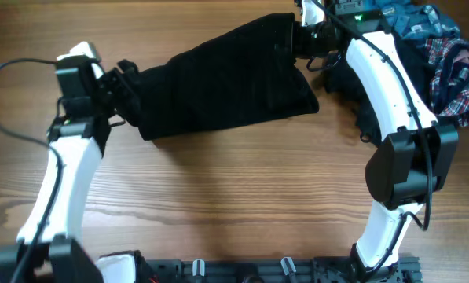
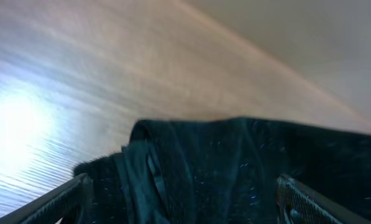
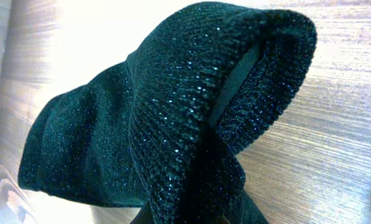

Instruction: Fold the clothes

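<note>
Wooden desk carries the black garment, long axis stretched arm to arm; spare clothes heap at the right edge. Closed right fingers pinch its upper corner; left fingers stand wide open around its other end.

Wood-grain table (bright glare, wrist views).

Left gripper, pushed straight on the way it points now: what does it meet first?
The black garment. Its bunched edge sits inside the open left gripper, so cloth comes first, probably almost at once; depth is hard to judge.
</note>
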